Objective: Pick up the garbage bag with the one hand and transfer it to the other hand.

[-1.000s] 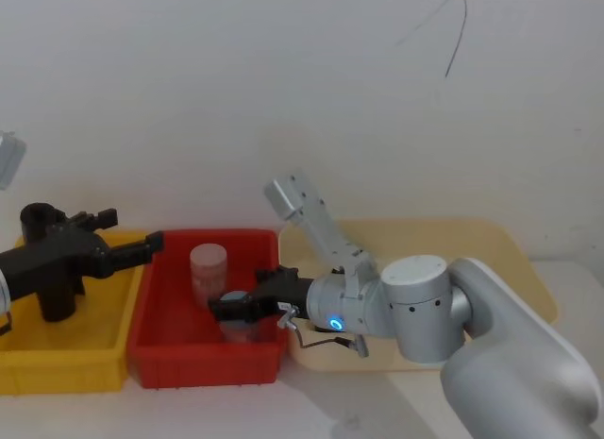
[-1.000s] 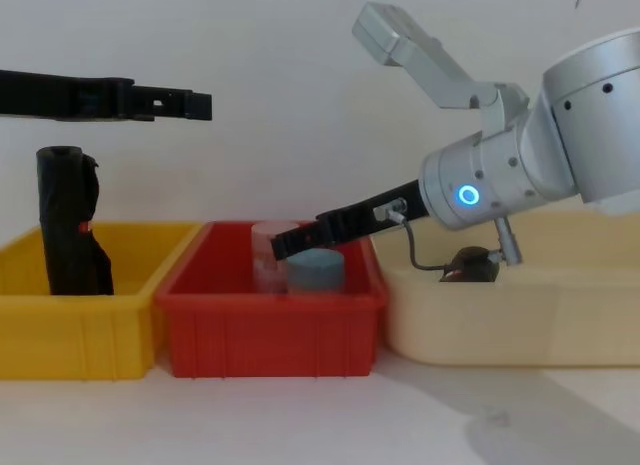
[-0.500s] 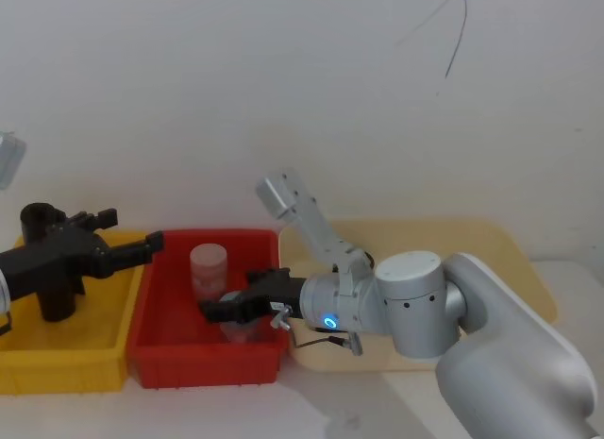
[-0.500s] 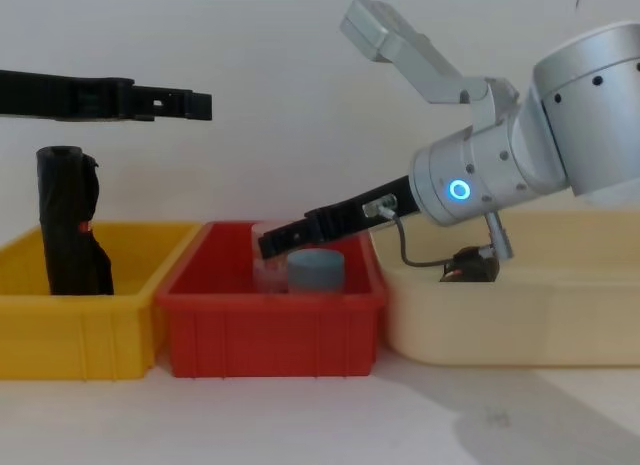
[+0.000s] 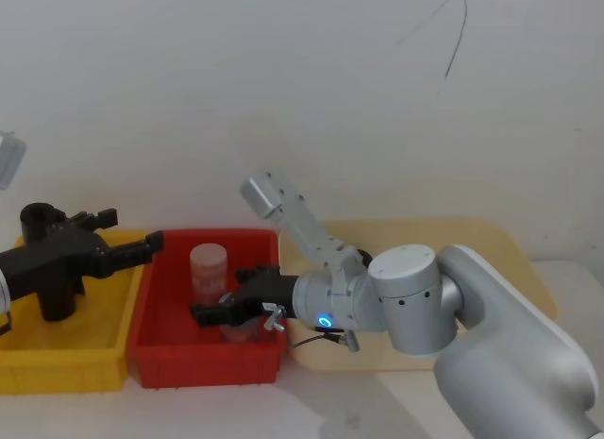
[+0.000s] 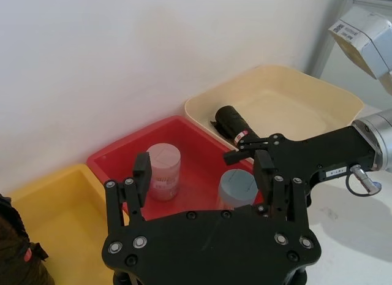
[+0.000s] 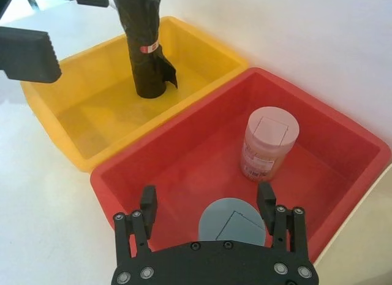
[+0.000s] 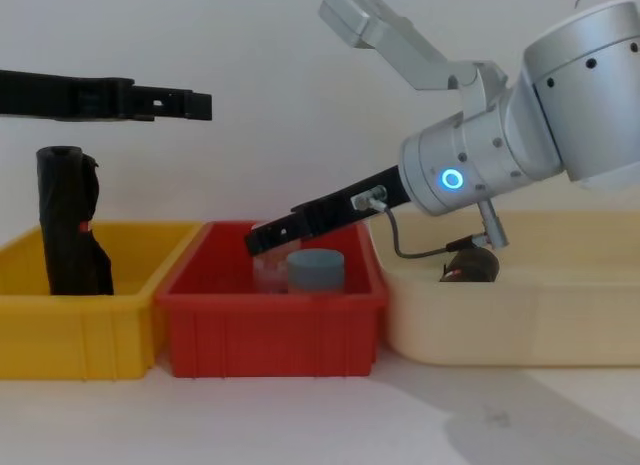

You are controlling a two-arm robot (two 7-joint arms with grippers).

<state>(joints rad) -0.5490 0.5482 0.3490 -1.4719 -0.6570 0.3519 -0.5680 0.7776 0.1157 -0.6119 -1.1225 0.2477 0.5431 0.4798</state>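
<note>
The garbage bag (image 6: 235, 125), a neat black roll with a red-and-white label, lies in the cream bin (image 6: 318, 92); in the chest view it (image 8: 472, 267) shows behind the right arm. My right gripper (image 7: 206, 202), on the blue-ringed arm, is open above a grey-lidded jar (image 7: 233, 222) in the red bin (image 7: 184, 156), away from the bag. It reaches leftward in the head view (image 5: 203, 313) and the chest view (image 8: 257, 241). My left gripper (image 6: 202, 168) is open and holds nothing, high over the border of the yellow and red bins (image 5: 149, 242) (image 8: 198, 106).
A looser black roll with a flap (image 7: 144, 46) stands upright in the yellow bin (image 7: 79, 107). A pink jar (image 7: 269, 141) stands in the red bin beside the grey-lidded jar. The three bins sit side by side against a white wall.
My right gripper has slid left and a little higher across the red bin, its arm swinging with it. The left gripper and both rolls have not moved.
</note>
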